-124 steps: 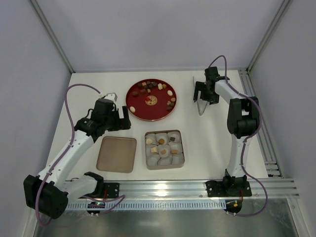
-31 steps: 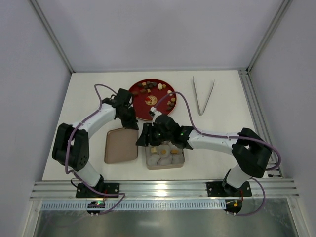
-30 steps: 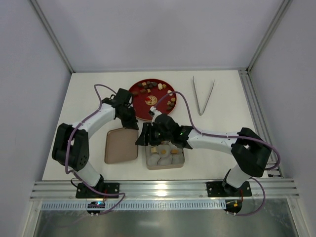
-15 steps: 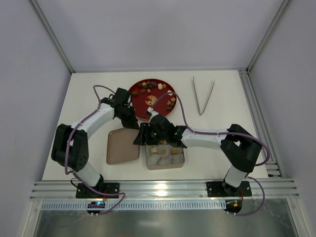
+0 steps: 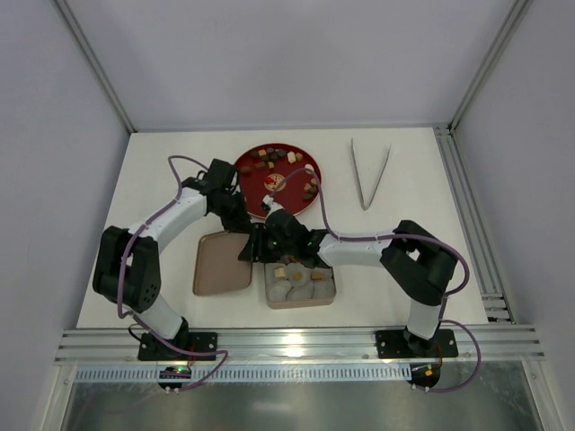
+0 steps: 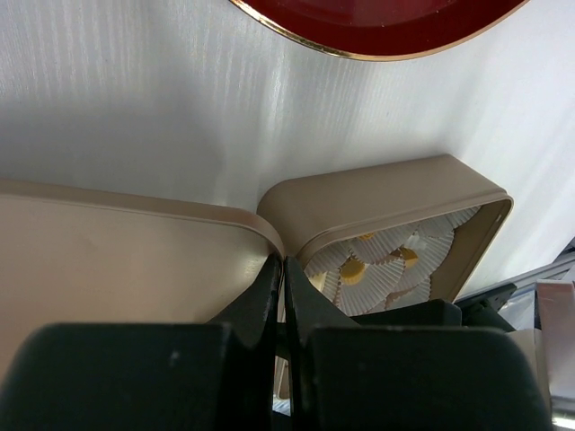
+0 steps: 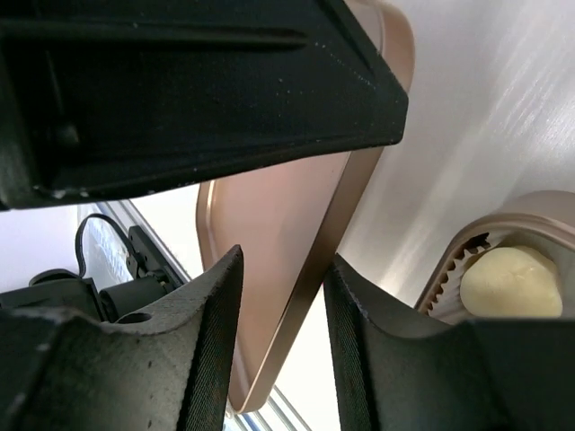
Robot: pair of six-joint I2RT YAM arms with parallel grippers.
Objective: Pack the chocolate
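Observation:
Chocolate (image 5: 289,157) in brown, tan and cream pieces lies scattered on the red plate (image 5: 250,169). A few pieces (image 5: 292,269) sit in pale paper cups in the square tin (image 5: 301,305). The tan lid (image 5: 220,269) lies left of the tin. My left gripper (image 5: 244,224) is shut, its tips (image 6: 281,265) at the lid's (image 6: 90,260) corner rim beside the tin (image 6: 386,193). My right gripper (image 5: 253,250) is open and straddles the lid's right edge (image 7: 310,269). One finger (image 7: 216,341) is over the lid, the other (image 7: 359,332) outside it.
Metal tweezers (image 5: 368,175) lie on the table at the back right. The red plate's rim (image 6: 377,45) is just beyond the lid and tin. The left gripper's black body (image 7: 180,90) hangs close above the right fingers. A cream-filled cup (image 7: 512,278) shows at the tin's corner.
My right gripper has moved left from beside the tweezers to the lid's right edge, and its jaws have narrowed. The left gripper has closed at the lid's corner.

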